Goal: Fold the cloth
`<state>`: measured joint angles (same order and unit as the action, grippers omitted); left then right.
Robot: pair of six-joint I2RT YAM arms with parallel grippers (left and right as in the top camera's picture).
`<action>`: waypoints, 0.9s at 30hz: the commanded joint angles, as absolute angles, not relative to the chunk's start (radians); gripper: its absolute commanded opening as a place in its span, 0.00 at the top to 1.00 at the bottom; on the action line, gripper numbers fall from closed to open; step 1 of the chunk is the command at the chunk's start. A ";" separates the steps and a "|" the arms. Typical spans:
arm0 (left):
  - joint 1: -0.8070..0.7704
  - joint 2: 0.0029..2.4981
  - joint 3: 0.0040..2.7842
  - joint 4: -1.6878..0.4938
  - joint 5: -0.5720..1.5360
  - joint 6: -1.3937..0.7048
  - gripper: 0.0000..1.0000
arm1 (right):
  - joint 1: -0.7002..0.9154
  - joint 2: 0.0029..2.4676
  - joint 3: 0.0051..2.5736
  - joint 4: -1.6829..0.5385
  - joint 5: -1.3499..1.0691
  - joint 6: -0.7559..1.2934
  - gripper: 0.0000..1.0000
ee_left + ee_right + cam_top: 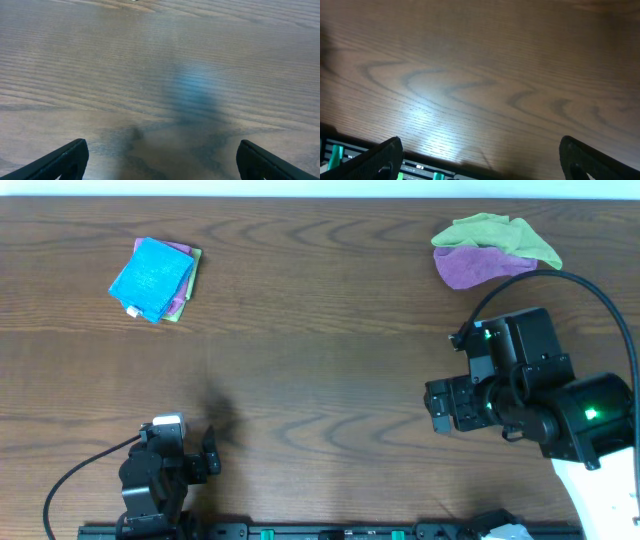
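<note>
- Right gripper (434, 408): near right, jaws spread wide, holding nothing.
- Left gripper (213, 453): near left, jaws spread wide, holding nothing.
- Green and purple cloths (495, 248): crumpled, far right.
- Cloth (152, 277): far left, folded, atop purple-green stack (190, 272).
- Tag (131, 310): white, cloth's near-left corner.

We are not finding any text, brand, number or sign that can be read in these views. We are seeing a small white tag (131, 310) at one corner of the cloth (152, 276), but it is too small for reading anything on it. On the black rail (300, 532) at the table's near edge we are making out only green parts, no letters.
</note>
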<state>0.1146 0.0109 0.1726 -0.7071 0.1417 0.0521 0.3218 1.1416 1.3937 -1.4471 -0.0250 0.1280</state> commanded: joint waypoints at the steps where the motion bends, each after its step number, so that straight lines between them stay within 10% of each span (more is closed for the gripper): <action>1: 0.111 0.004 0.164 -0.729 0.126 0.045 0.05 | 0.317 1.141 1.399 -1.448 -0.011 0.118 0.01; 6: 0.111 0.004 0.164 -0.729 0.126 0.045 0.05 | 0.317 1.141 1.399 -1.447 0.070 0.103 0.01; 8: 0.111 0.004 0.164 -0.729 0.126 0.045 0.05 | 0.317 1.133 1.398 -1.439 0.162 0.103 0.18; 9: 0.111 0.004 0.164 -0.729 0.126 0.045 0.05 | 0.317 1.117 1.396 -1.414 0.161 0.098 0.01; 27: 0.111 0.004 0.164 -0.729 0.126 0.045 0.05 | 0.075 0.234 0.612 -0.826 0.146 0.089 0.01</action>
<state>0.1146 0.0101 0.1745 -0.7116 0.1410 0.0521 0.0937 0.3008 0.6731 -0.8333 0.1352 0.0975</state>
